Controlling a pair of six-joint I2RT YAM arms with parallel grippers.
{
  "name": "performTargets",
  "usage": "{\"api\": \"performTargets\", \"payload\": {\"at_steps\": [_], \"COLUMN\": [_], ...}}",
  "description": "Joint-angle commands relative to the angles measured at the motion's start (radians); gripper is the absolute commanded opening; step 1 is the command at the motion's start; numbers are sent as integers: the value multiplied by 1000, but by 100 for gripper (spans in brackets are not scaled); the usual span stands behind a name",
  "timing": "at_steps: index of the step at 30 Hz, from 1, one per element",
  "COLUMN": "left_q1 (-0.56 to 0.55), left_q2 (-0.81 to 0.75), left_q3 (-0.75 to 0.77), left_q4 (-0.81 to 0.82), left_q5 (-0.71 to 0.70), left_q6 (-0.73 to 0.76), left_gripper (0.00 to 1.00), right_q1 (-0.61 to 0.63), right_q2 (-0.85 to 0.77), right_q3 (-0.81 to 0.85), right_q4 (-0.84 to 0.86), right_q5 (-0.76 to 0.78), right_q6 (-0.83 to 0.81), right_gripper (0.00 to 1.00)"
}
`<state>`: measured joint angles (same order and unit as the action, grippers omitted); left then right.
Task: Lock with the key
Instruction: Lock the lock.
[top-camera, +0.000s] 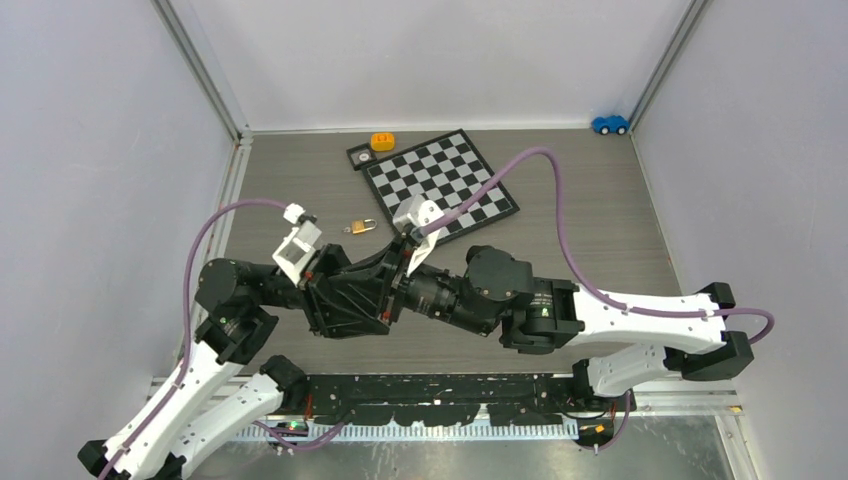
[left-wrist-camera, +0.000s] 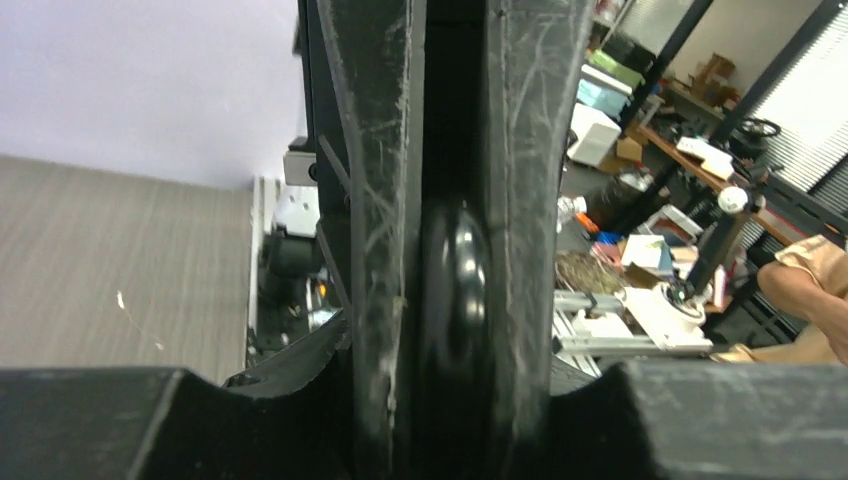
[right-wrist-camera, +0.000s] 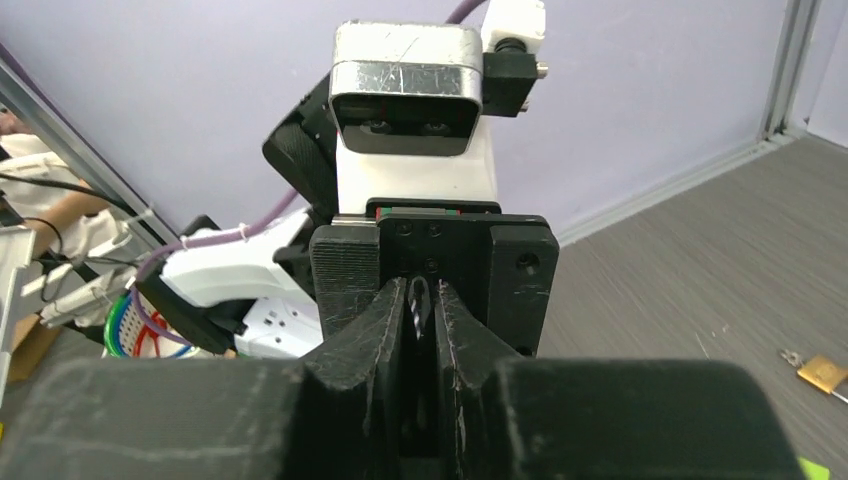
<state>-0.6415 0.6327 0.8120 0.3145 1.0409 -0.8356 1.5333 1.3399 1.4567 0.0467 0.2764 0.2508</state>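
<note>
Risk: held thing drops. It looks like a dark, glossy, rounded thing, pinched near the tips of the right claw (right-wrist-camera: 418, 290), which is narrow around it. I don't take it for the key but can't be sure. A grip that small means any twist or nudge from the other claw could spin it or pop it out.

Risk: collision. The left claw (left-wrist-camera: 452, 200) sits nose to nose with the right claw, almost touching. Its fingers (left-wrist-camera: 375, 200) are narrow with a dark rounded shape in the gap, and I can't tell if it grips anything.

Risk: padlock (top-camera: 360, 228) skates. It lies loose on the desk (top-camera: 600, 220), just beyond the meeting claws on their far side and apart from both. Neither claw steadies it, so a push from the held thing would likely shove it away.

A small silvery bit shows at the padlock in the right wrist view. It could be shackle or key, unclear.

Pose: both arms fold inward from the near edge, forearms low and roughly level. The claws point at each other tip to tip above the desk, wrist cameras on top. The right arm's cable loops out over the checkerboard (top-camera: 440, 180).
</note>
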Motion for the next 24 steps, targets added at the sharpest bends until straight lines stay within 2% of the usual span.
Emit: {"api": "performTargets", "payload": {"at_steps": [1, 4, 6, 8, 11, 15, 18, 24], "left_q1": [29, 28, 28, 28, 28, 28, 28, 28], "left_q2": [60, 51, 42, 29, 9, -2, -2, 11], "left_q3": [-10, -5, -9, -14, -28, -37, -40, -48], "left_q4": [-78, -96, -100, -104, -101, -88, -76, -48], "left_q5": [-283, -278, -280, -291, -305, -310, -307, -280], "left_q6": [24, 29, 29, 27, 22, 8, -2, -25], "left_gripper": [0, 2, 7, 17, 41, 57, 62, 62], "right_q1": [120, 120, 120, 120, 120, 120, 119, 116], "right_q2": [83, 32, -2, -37, -93, -149, -183, -225], "right_q3": [-86, -125, -154, -178, -205, -232, -253, -281], "right_q4": [-192, -197, -197, -197, -197, -191, -179, -154], "right_q5": [-292, -226, -183, -133, -93, -58, -39, -10], "right_q6": [124, 131, 138, 141, 143, 148, 149, 151], "right_gripper": [0, 0, 0, 0, 0, 0, 0, 1]}}
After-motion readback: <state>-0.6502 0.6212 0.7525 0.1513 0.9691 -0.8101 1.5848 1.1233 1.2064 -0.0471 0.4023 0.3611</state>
